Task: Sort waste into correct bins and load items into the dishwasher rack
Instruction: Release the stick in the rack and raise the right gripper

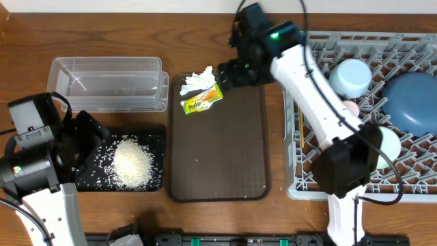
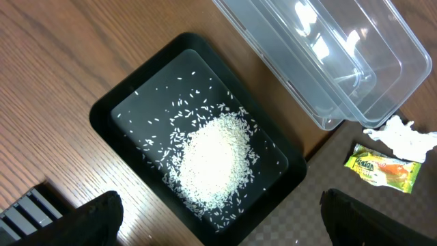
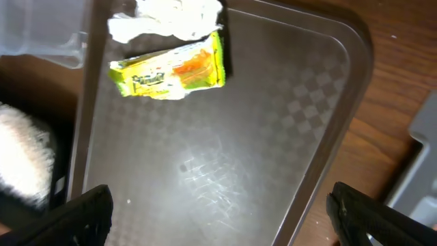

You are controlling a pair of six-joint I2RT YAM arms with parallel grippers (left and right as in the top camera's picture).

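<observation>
Left pincer (image 2: 220, 205): It hangs over the black tray. Its two fingers are spread wide apart. It holds nothing.
Clear tub (image 1: 109, 83): It sits at the back left of the table, just behind the black tray. I see nothing inside it.
Black tray (image 1: 89, 181): It sits in front of the clear tub and right next to the brown tray.
Rice (image 1: 132, 166): It lies in a white heap in the middle of the black tray. Loose grains are scattered around the heap.
Brown tray (image 1: 218, 150): It lies in the middle of the table, between the black tray and the rack.
Tissue (image 1: 196, 80): It is crumpled up at the back left corner of the brown tray.
Wrapper (image 1: 202, 100): It lies on the brown tray, touching the front of the tissue.
Right pincer (image 3: 218, 205): It hangs over the back of the brown tray, near the wrapper. Its fingers are wide open. It holds nothing.
Rack (image 1: 300, 184): It fills the right side of the table.
Light-blue bowl (image 1: 351, 76): It is in the rack, near the back.
Pink cup (image 1: 350, 107): It is in the rack, peeking out beside the right arm.
Pale-green bowl (image 1: 390, 142): It is in the rack, partly hidden by the right arm.
Dark-blue dish (image 1: 412, 102): It is in the rack, far to the right.
</observation>
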